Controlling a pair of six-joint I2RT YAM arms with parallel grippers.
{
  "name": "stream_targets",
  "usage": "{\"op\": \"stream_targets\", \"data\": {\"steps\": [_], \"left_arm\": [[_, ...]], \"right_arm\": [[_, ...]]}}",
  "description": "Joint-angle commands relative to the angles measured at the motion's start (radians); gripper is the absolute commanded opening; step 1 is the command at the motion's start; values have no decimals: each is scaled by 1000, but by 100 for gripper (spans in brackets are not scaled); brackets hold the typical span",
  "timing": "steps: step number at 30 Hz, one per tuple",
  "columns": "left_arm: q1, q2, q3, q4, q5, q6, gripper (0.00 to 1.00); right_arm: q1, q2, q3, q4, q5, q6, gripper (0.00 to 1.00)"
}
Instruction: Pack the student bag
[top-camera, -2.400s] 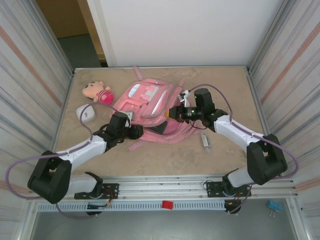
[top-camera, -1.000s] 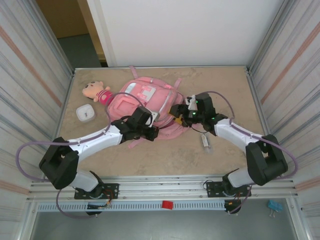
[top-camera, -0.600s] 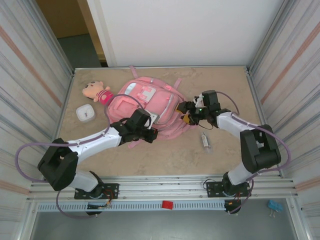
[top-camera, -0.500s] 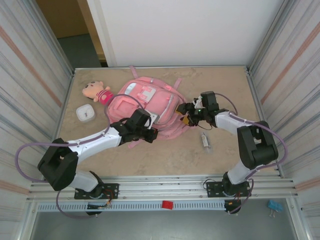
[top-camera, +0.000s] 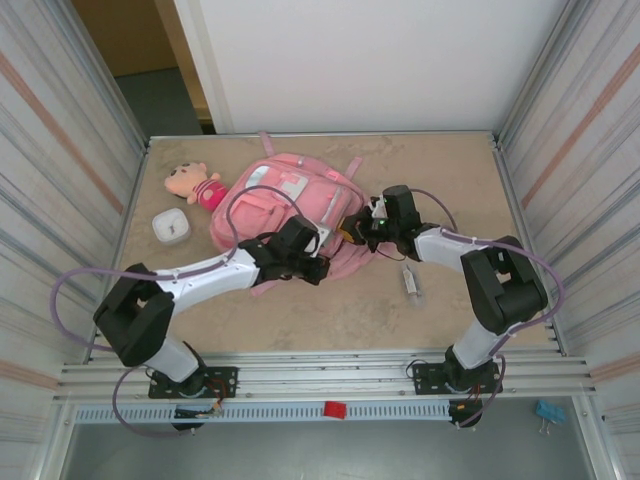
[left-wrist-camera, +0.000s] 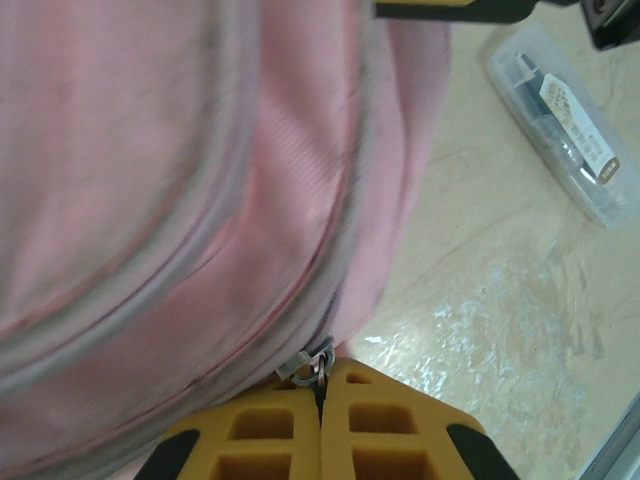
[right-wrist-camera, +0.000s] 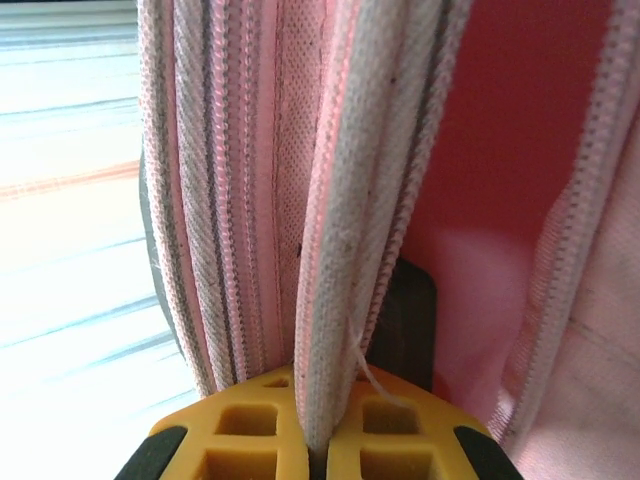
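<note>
The pink student bag lies flat in the middle of the table, its front pockets up. At the bag's near edge my left gripper is shut on a small metal zipper pull, with pink fabric and grey piping close above it. On the bag's right side my right gripper is shut on a white-grey trimmed edge of the bag beside open zipper teeth. The yellow pads of the right gripper press the trim from both sides.
A clear plastic case with a pen-like item lies on the table right of the bag. A pink-and-tan plush doll and a small white box sit at the left. Metal walls close in both sides.
My left gripper has slid right along the bag's near edge with the zipper pull. My right gripper has moved lower, still holding the bag's edge. The bag has shifted slightly.
</note>
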Motion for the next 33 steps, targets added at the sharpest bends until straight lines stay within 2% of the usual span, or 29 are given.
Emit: {"op": "stream_targets", "data": {"steps": [1, 2, 5, 9, 10, 13, 16, 19, 23, 29, 31, 32, 33], "left_arm": [[-41, 32, 91, 158, 44, -37, 6], [-46, 44, 101, 170, 41, -38, 8], [-48, 66, 147, 118, 29, -6, 24], [-39, -22, 140, -5, -33, 128, 57], [-32, -63, 124, -32, -41, 177, 63], [-7, -187, 53, -81, -66, 346, 74], [16, -274, -33, -82, -121, 537, 80], [44, -295, -104, -42, -167, 707, 83], [54, -236, -115, -35, -158, 856, 87], [52, -144, -138, 140, -235, 902, 88], [47, -113, -150, 199, -249, 921, 81], [39, -93, -161, 241, -280, 929, 71], [33, -79, -171, 270, -301, 937, 56]], "right_arm": [[52, -47, -18, 45, -30, 31, 0], [51, -55, -18, 34, -31, 22, 0], [36, -72, -10, -13, -55, -25, 0], [5, -88, 21, -118, -111, -142, 0], [1, -93, 41, -169, -119, -181, 0], [-5, -100, 79, -271, -136, -271, 0], [-14, -104, 89, -304, -154, -306, 0], [-16, -106, 89, -318, -163, -322, 0], [-16, -115, 86, -323, -169, -333, 0], [-16, -117, 82, -299, -192, -319, 0], [-16, -118, 75, -270, -209, -291, 0], [-16, -118, 73, -254, -215, -279, 0], [-16, -122, 73, -249, -221, -272, 0]]}}
